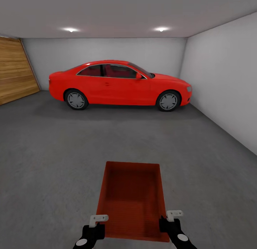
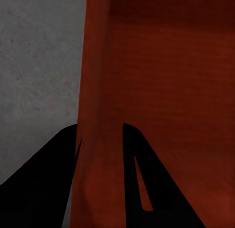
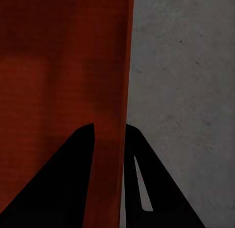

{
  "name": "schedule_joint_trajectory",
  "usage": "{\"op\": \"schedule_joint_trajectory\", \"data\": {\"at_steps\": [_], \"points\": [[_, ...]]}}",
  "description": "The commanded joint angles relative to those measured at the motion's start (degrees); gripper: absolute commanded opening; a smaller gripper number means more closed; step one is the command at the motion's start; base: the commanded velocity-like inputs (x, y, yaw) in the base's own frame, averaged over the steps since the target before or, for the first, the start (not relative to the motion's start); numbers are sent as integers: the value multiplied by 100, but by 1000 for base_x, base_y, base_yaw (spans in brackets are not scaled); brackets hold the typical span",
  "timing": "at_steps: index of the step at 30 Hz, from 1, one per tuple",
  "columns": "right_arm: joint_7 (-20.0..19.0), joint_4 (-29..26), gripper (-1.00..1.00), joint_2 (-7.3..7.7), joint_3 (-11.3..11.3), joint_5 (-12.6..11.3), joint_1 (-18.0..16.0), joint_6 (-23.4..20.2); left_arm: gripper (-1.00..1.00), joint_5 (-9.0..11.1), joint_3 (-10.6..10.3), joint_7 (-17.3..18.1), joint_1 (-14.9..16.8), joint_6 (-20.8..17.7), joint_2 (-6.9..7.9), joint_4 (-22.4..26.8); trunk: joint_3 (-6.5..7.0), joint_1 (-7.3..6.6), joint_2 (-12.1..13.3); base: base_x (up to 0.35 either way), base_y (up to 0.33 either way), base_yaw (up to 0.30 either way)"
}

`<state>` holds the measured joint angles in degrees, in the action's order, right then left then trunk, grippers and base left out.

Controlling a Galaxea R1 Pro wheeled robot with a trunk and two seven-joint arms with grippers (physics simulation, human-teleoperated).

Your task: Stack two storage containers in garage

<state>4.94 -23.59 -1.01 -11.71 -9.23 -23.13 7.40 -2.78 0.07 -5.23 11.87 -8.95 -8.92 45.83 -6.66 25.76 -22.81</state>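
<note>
Holding a rust-red storage container (image 1: 132, 199) out in front of us above the dark grey concrete floor (image 1: 46, 163), we grip it at its near end — the left gripper (image 1: 95, 224) on its left wall, the right gripper (image 1: 170, 220) on its right wall. From the head view we see the whole open-top bin, its flat bottom bare, and beyond it the garage: a red coupe (image 1: 119, 85) parked side-on against the white back wall (image 1: 107, 49), a wood-panelled door (image 1: 16, 70) on the left, two round ceiling lights (image 1: 71, 29). What that view cannot settle, the wrist views do. At the left wrist, the two dark fingers (image 2: 147, 174) stand on either side of the bin's wall (image 2: 100, 140), pinching it, with concrete on the outer side. At the right wrist the fingers (image 3: 142, 174) likewise clamp the opposite wall (image 3: 108, 140) — red interior on one side, grey floor (image 3: 186, 91) on the other.
</note>
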Motion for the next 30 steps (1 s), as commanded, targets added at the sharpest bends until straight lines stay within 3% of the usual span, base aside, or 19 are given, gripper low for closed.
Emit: {"op": "schedule_joint_trajectory", "data": {"at_steps": [1, 15, 30], "points": [[-11, -84, -100, -206, -24, -44, -7, 24, -100, 41, -68, 22, 0, -34, -74, -4, -13, 3, -12, 0, 0, 0], [-20, -84, -100, -206, -24, -44, -7, 24, -100, 32, -68, 16, 0, -37, -75, -4, -13, 3, -12, 240, 0, 0], [-22, -84, -100, -206, -24, -44, -7, 24, -100, 41, -68, 22, 0, -28, -74, -4, -13, 3, -12, 22, 0, 0]]}}
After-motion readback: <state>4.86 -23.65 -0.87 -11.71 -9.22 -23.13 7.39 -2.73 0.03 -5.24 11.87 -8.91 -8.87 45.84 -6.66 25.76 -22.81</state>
